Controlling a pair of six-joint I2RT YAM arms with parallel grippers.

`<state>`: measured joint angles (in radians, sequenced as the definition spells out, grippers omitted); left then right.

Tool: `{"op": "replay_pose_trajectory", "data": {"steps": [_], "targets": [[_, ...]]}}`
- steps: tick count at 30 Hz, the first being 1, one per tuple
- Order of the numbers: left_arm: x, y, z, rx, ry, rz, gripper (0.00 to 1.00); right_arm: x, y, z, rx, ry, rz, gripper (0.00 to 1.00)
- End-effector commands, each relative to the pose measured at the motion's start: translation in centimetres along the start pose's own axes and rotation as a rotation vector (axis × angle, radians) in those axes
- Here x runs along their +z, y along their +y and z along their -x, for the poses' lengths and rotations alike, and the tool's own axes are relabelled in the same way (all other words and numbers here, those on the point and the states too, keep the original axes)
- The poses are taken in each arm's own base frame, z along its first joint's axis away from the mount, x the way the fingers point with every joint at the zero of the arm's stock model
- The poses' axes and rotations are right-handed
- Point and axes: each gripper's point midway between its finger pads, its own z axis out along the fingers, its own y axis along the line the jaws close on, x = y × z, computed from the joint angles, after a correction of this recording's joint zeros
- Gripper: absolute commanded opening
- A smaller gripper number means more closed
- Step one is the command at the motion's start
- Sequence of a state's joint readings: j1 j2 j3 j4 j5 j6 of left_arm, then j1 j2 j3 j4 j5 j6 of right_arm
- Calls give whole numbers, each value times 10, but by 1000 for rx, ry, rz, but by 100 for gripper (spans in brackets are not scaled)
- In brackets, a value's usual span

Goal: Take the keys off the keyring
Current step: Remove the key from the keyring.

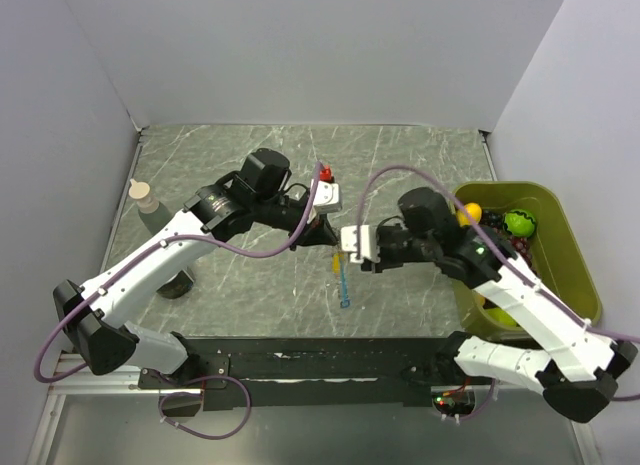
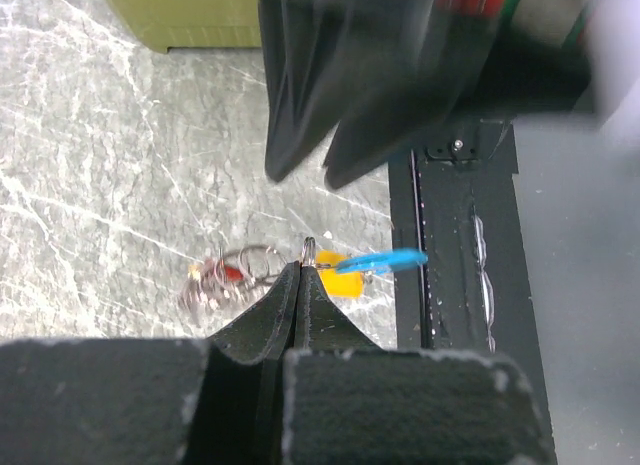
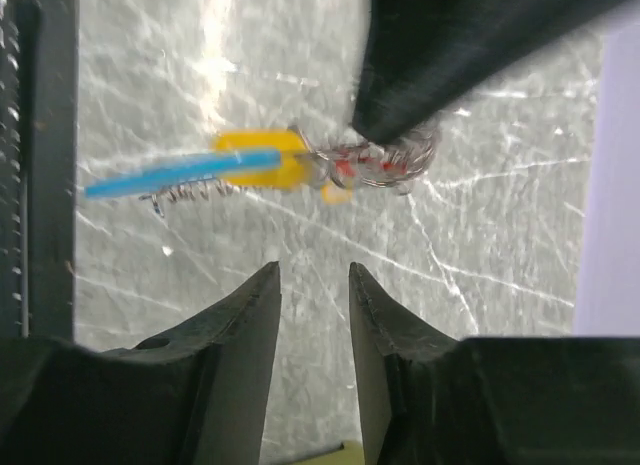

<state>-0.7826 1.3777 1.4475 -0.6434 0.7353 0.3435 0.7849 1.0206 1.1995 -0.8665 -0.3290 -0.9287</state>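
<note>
Marbled table (image 1: 400, 165): keyring (image 2: 309, 248) in left pincer (image 2: 301, 272)

A robotics lab test cell: 3 plain pale walls (image 1: 300, 45) box in a marbled grey tabletop (image 1: 420, 165); left arm (image 1: 150, 265) and right arm (image 1: 530, 310) mounted on a black rail (image 1: 320, 365) at the near edge.

Bright even light, blurred close foregrounds
</note>
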Motion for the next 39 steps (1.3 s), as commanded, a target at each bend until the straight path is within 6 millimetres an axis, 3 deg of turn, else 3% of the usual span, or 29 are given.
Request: {"op": "replay_pose_trajectory", "data": {"steps": [1, 5, 11, 26, 34, 39], "targets": [[-11, -8, 23, 77, -59, -1, 1, -37, -5, 47, 43, -221, 11, 41], [-8, -9, 22, 70, -54, -9, 1, -39, -14, 64, 118, -289, 12, 39], [-4, -8, 20, 60, -54, -10, 1, -21, -7, 72, 202, -317, 129, 35], [-8, -13, 25, 63, -72, -15, 1, 2, -19, 57, 286, -264, 102, 31], [-12, -17, 29, 69, -85, -18, 1, -4, -31, 53, 337, -301, 53, 34], [-17, -19, 38, 68, -111, -31, 1, -9, -25, 57, 340, -356, 82, 34]]}}
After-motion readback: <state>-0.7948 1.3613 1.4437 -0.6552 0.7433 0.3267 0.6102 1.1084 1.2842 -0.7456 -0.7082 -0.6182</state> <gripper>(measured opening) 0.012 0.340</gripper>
